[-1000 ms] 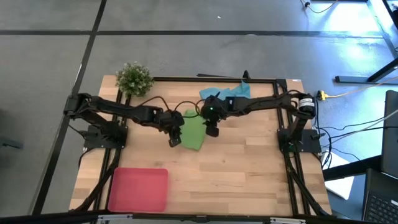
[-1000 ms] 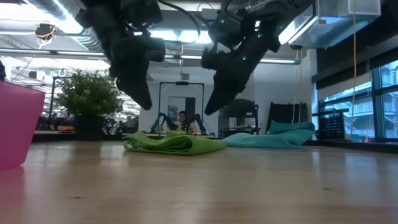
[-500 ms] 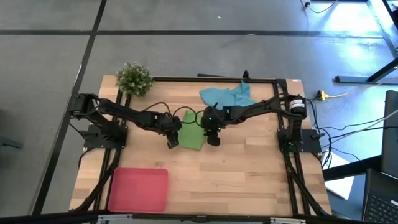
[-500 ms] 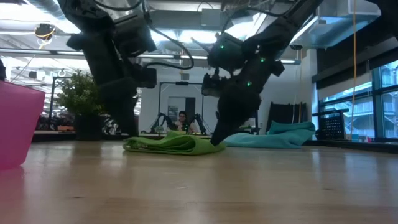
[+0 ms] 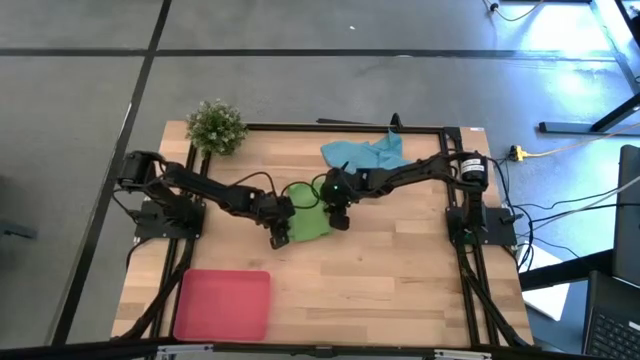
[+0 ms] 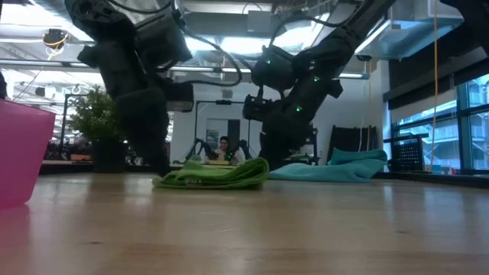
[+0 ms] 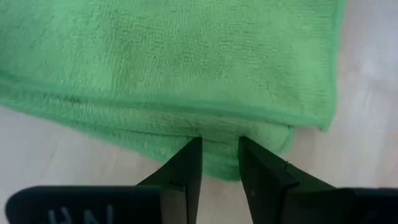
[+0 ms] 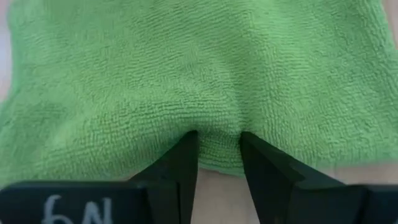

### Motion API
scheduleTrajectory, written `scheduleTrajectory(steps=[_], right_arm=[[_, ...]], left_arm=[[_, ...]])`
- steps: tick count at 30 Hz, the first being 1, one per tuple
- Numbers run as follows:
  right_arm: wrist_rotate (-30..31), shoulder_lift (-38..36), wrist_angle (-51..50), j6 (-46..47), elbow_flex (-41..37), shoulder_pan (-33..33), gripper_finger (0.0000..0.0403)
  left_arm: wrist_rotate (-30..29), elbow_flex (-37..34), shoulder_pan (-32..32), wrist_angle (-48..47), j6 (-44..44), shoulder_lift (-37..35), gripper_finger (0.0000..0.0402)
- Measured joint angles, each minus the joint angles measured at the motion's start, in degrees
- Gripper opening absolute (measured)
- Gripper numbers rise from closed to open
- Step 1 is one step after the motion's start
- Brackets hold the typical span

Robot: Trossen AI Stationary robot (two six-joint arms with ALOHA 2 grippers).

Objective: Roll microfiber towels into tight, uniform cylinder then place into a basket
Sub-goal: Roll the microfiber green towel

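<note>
The lime green towel (image 5: 308, 216) lies folded in several layers at the table's middle. It also shows in the low view (image 6: 210, 176). My left gripper (image 5: 279, 237) is down at its near left corner, part open. My right gripper (image 5: 340, 219) is down at its near right corner, part open. The light blue towel (image 5: 364, 154) lies crumpled near the far edge. The pinkish-red basket (image 5: 222, 303) stands at the near left. My left gripper, part open, has the green towel's layered edge (image 7: 219, 134) between its two fingers, close to a corner. The fingers slant down from the table's left side. The towel lies on the table. My right gripper, part open, has the green towel's edge (image 8: 216, 142) between its two fingers; the cloth bunches up between them. The fingers come down from above. The towel's right end (image 6: 257, 168) curls up a little off the table.
A small green plant (image 5: 215, 125) stands at the far left corner. Bare wood lies between the towel and the near edge, to the right of the basket. A black frame runs along the table's sides.
Both grippers have come down onto the green towel, the left one also moving toward the near edge. The towel's right end, flat before, now curls up off the table.
</note>
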Motion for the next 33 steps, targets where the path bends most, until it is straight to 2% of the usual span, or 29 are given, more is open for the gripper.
scheduleTrajectory(steps=[11,17,24,33], right_arm=[[-0.4,-7.9,-7.8,-5.8,1.3,0.3,0.0125],[-1.3,-11.4,-14.7,-14.4,1.3,1.9,0.0125],[-4.2,-10.8,-14.4,-16.3,1.3,4.2,0.0125],[-4.4,-7.6,-10.5,-21.8,1.2,6.4,0.0125]], left_arm=[[-1.7,0.6,0.0,-4.7,-0.6,-9.1,0.0095],[-3.1,0.6,-0.4,-7.5,-0.2,-15.4,0.0095],[-6.5,0.6,-1.4,-11.1,-0.5,-21.5,0.0095],[-7.5,0.6,-1.4,-12.3,-0.7,-24.0,0.0095]])
